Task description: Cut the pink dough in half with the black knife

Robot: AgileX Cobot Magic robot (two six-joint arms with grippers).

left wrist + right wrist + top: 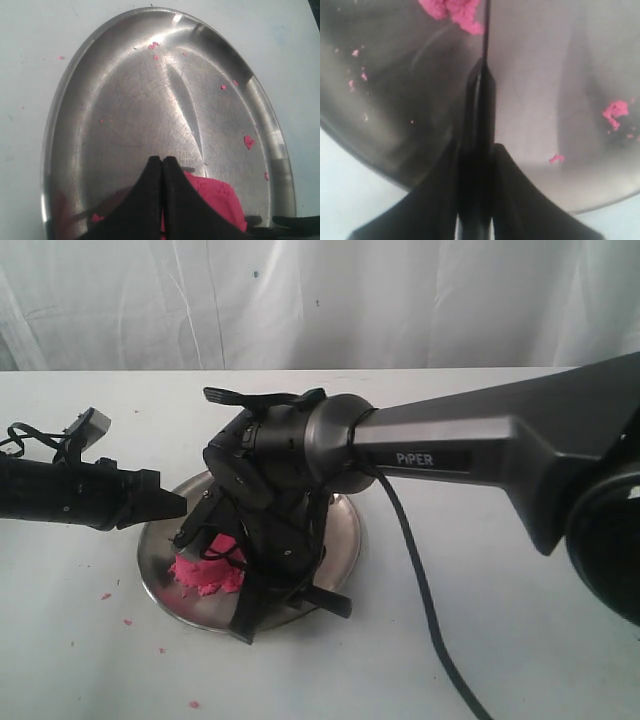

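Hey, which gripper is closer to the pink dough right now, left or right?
Right. The right gripper hangs directly over the pink dough, gripping the black knife. The left gripper sits shut at the plate rim, up and aside.

A white table (480, 640) fills the foreground. Behind it hangs a pale, creased backdrop (400, 300), possibly cloth or plastic sheeting. Lighting is soft and even.

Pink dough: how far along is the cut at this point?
Done: the right pincer holds the black knife, blade over the steel plate. In hand: the blade reaches the pink dough. Left: no split is visible yet. The left pincer is shut, empty.
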